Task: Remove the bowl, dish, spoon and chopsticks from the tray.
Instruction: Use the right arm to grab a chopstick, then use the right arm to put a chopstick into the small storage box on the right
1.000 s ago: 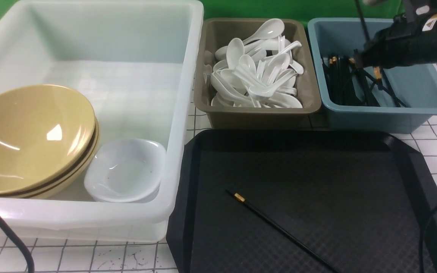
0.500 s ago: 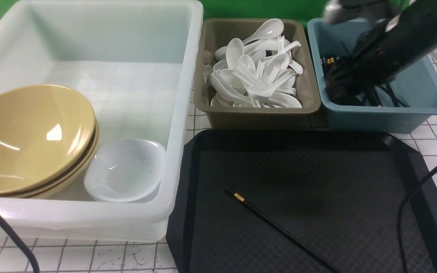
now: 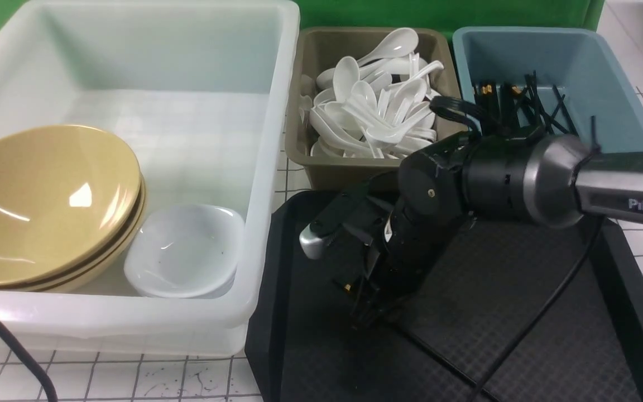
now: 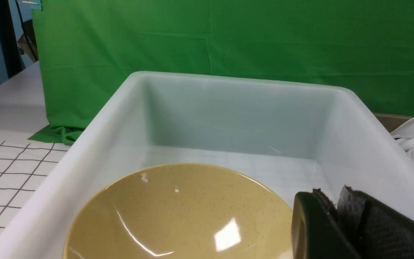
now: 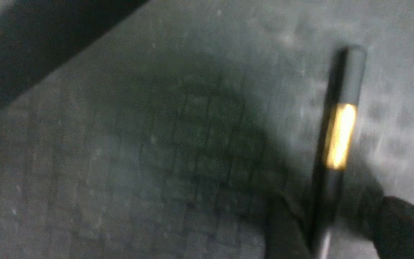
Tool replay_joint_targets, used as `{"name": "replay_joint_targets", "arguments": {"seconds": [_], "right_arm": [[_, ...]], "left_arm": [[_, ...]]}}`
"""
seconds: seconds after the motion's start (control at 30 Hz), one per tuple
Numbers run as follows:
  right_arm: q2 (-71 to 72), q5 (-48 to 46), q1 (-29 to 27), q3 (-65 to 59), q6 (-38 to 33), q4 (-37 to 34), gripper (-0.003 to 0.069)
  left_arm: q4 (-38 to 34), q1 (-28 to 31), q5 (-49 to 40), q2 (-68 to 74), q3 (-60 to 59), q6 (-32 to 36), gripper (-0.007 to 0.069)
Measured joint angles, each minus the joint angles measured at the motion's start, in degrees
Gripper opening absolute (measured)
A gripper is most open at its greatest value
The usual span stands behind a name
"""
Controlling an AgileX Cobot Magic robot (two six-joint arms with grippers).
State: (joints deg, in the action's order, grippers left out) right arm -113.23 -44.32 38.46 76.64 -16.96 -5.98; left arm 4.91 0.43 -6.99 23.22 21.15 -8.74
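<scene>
One black chopstick (image 3: pixel 430 350) with a gold band (image 5: pixel 340 136) lies on the black tray (image 3: pixel 522 312). My right gripper (image 3: pixel 367 301) is down on the tray over the banded end, open. Its two dark fingers (image 5: pixel 286 226) stand apart on either side of the stick. Stacked yellow bowls (image 3: pixel 42 201) and a white dish (image 3: pixel 187 251) rest in the white tub (image 3: pixel 268 139). My left gripper (image 4: pixel 331 194) hovers shut and empty in front of the white tub. Only its cable shows in the front view.
An olive tub (image 3: pixel 321 167) behind the tray holds several white spoons (image 3: pixel 377 111). To its right, a blue tub (image 3: pixel 623 111) holds several black chopsticks (image 3: pixel 522 103). The right arm (image 3: pixel 522 173) reaches across the tray's back edge. White tiled table surrounds everything.
The right gripper has left the blue tub, where it let a chopstick go, and swung down and left onto the tray. It now stands open over the remaining chopstick. The left arm has stayed still.
</scene>
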Motion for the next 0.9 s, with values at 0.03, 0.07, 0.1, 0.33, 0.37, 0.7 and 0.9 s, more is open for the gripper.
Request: {"name": "replay_joint_targets", "arguments": {"seconds": [0.03, 0.07, 0.1, 0.33, 0.37, 0.7, 0.9], "right_arm": [[-0.1, -0.1, 0.1, 0.1, 0.0, 0.2, 0.0372], [-0.3, -0.2, 0.1, 0.3, 0.1, 0.5, 0.0347], [-0.3, -0.3, 0.1, 0.4, 0.1, 0.7, 0.0310], [1.7, -3.0, 0.1, -0.1, -1.3, 0.4, 0.0078], [3.7, -2.8, 0.1, -0.4, -1.3, 0.4, 0.0078], [21.1, 25.4, -13.4, 3.0, -1.0, 7.7, 0.0078], [10.1, 44.3, -27.4, 3.7, 10.7, 8.6, 0.0083]], "left_arm": [[0.0, 0.0, 0.0, 0.0, 0.0, 0.0, 0.0062], [0.0, 0.0, 0.0, 0.0, 0.0, 0.0, 0.0062], [0.0, 0.0, 0.0, 0.0, 0.0, 0.0, 0.0062], [0.0, 0.0, 0.0, 0.0, 0.0, 0.0, 0.0062], [0.0, 0.0, 0.0, 0.0, 0.0, 0.0, 0.0062], [0.0, 0.0, 0.0, 0.0, 0.0, 0.0, 0.0062], [0.0, 0.0, 0.0, 0.0, 0.0, 0.0, 0.0062]]}}
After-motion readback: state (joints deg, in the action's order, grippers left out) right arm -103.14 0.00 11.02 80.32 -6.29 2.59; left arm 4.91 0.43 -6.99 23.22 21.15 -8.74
